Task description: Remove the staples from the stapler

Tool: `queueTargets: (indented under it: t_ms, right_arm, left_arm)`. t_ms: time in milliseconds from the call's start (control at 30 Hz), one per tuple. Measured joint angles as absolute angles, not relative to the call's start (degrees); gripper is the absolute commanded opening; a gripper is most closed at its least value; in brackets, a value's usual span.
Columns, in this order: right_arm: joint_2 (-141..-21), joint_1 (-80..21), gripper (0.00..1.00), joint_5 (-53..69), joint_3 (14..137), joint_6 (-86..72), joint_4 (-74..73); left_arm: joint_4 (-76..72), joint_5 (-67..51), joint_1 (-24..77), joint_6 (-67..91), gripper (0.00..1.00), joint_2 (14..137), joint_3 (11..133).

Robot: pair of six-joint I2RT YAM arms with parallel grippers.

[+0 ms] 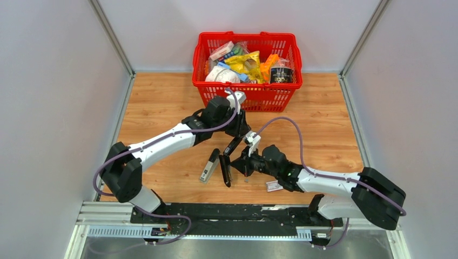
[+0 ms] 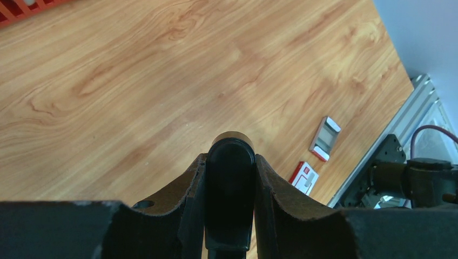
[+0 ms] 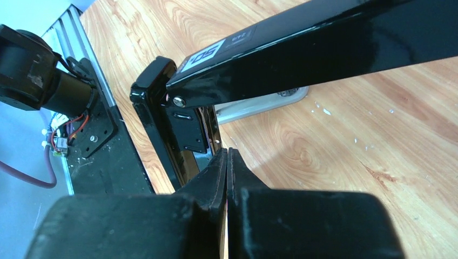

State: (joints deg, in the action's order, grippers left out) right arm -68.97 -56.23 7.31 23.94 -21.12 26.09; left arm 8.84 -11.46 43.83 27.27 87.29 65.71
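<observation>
The black stapler [image 1: 227, 168] is swung open in the air above the wood near the table's front. My left gripper [image 1: 238, 133] is shut on the rounded end of its raised top arm [image 2: 230, 181]. In the right wrist view the top arm, with a "50" label [image 3: 324, 46], slants over the hinge [image 3: 175, 116]. My right gripper [image 3: 227, 156] is shut, its tips just in front of the hinge, with nothing showing between the pads. No strip of staples shows. A few tiny pale specks [image 3: 324, 110] lie on the wood; I cannot tell what they are.
A grey-and-black bar [image 1: 209, 165] lies just left of the stapler. A small red-and-white box [image 2: 304, 177] and a grey tray with a red end [image 2: 324, 139] lie near the front rail. A red basket [image 1: 247, 94] full of goods stands at the back.
</observation>
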Motion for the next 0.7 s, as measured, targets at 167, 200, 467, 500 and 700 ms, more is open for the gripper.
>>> queueTargets:
  t_ms: [167, 200, 467, 500, 700]
  right_arm:
    - [-71.4, -56.2, 0.0, 8.2, 23.9, -21.2, 26.5]
    - [-71.4, -56.2, 0.0, 8.2, 23.9, -21.2, 26.5]
    - [-69.0, -56.2, 0.0, 7.8, 23.9, -21.1, 25.7]
    - [-68.2, -56.2, 0.0, 7.5, 23.9, -21.1, 25.3]
    - [-64.4, -56.4, 0.0, 5.8, 24.6, -20.9, 20.6]
  left_arm:
    - [11.6, -11.5, 44.1, 26.0, 0.0, 88.7, 67.3]
    - [11.8, -11.5, 44.1, 26.0, 0.0, 88.7, 67.4]
    - [12.2, -11.7, 44.2, 25.5, 0.0, 88.7, 67.6]
    - [12.2, -11.7, 44.2, 25.5, 0.0, 88.7, 67.6]
    - [12.6, -11.8, 44.3, 24.7, 0.0, 88.1, 67.6]
